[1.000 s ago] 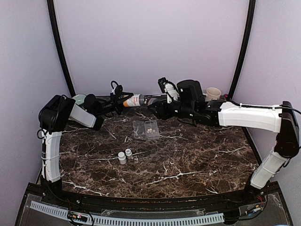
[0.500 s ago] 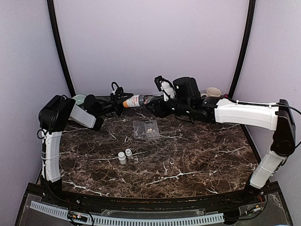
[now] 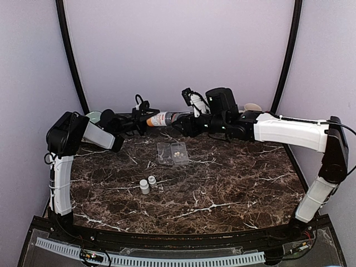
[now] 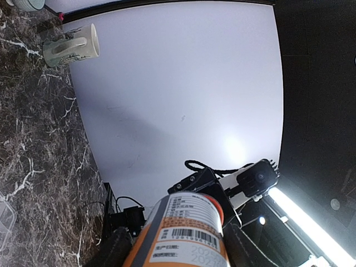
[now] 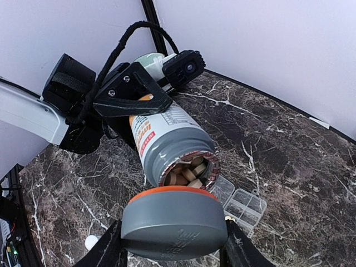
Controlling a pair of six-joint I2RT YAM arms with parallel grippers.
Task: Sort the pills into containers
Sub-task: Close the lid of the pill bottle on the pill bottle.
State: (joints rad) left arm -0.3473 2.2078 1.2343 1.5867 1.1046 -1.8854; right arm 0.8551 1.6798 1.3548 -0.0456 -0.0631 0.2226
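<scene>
left gripper clamping the orange bottle, holding it sideways above the far side of the table. right gripper gripping the grey cap, cap hanging just off the bottle's open mouth. pill box lying open mid-table, a few pale pills sitting inside; cannot tell which compartment. two small white bottles standing nearer.

A lab test booth: plain lilac walls, marble tabletop.
</scene>
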